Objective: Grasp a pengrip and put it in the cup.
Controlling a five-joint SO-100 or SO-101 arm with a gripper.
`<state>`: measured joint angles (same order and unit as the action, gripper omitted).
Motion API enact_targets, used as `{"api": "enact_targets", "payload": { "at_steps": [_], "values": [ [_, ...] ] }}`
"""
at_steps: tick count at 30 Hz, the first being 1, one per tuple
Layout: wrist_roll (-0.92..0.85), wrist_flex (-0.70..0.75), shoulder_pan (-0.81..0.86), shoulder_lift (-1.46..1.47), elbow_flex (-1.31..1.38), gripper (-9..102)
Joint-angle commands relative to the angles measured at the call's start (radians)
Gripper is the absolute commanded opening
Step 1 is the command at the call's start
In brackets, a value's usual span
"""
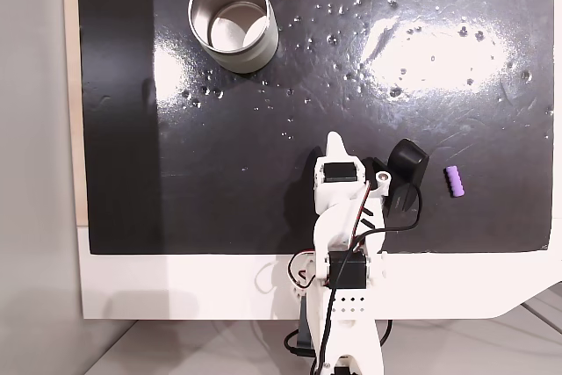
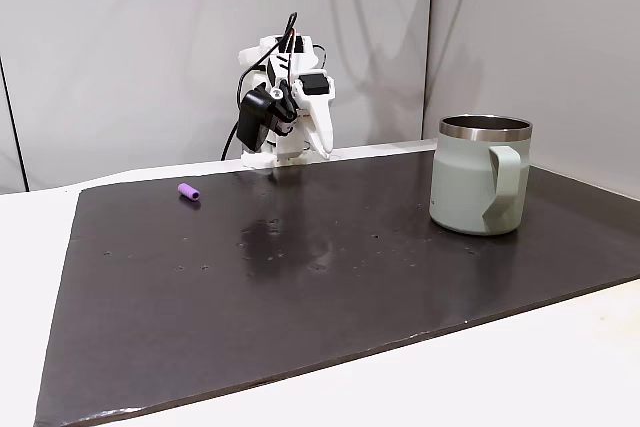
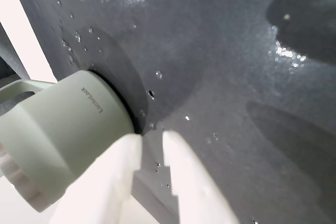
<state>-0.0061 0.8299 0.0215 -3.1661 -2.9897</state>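
Observation:
The purple pengrip [image 1: 455,182] lies on the black mat near its right edge in a fixed view, and to the left of the arm in the other [image 2: 189,191]. The steel cup [image 1: 263,50] stands upright at the mat's top left, handle pointing away; in the side-on fixed view the cup [image 2: 470,187] stands at the right. My white gripper [image 1: 335,140] is folded back over the arm's base, pointing down at the mat [image 2: 324,152]. In the wrist view my gripper [image 3: 152,139] is open by a narrow gap, holding nothing, with the cup [image 3: 58,135] beyond its fingers at the left.
The black mat [image 1: 176,173] is glossy, with small specks and glare patches. It lies on a white table [image 1: 176,287], and the arm's base stands at its near edge. A black camera housing [image 1: 407,164] sits on the wrist between the gripper and the pengrip.

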Motion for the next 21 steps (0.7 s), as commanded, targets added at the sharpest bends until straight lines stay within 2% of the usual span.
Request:
{"api": "enact_targets", "payload": {
  "at_steps": [1,11,21],
  "values": [
    [-0.095,-0.002,-0.041,-0.011,0.015,0],
    [-0.094,0.054,-0.002,-0.012,0.063,0],
    [-0.235,0.379,0.242,-0.011,0.360,0]
  ]
}}
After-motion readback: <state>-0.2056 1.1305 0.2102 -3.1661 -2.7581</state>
